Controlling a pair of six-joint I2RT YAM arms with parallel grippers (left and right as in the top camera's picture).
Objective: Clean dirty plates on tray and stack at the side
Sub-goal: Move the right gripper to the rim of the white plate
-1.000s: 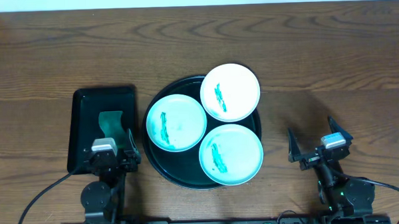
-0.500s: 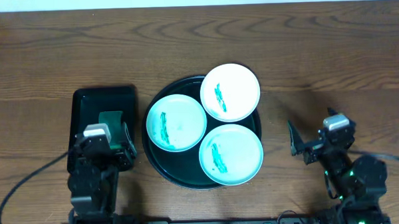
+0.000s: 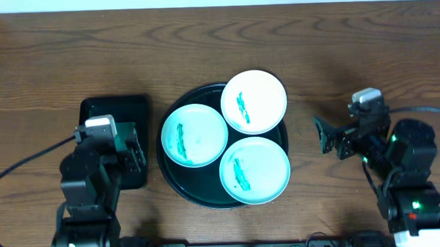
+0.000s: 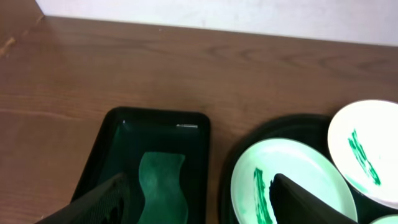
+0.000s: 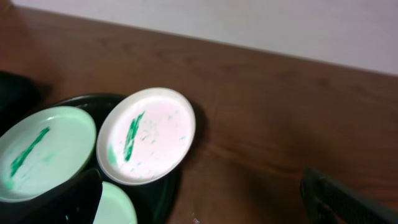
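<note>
Three teal-smeared plates (image 3: 194, 135) lie on the round dark tray (image 3: 176, 180).

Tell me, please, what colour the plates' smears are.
Teal green smears; the overhead view shows them best.

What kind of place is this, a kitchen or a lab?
Probably a robot test bench: cabled left arm and right arm at a wooden table, smeared plates staged on a tray.

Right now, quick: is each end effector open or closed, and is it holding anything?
Left end effector: open, holding nothing.
Right end effector: open, holding nothing.
</note>
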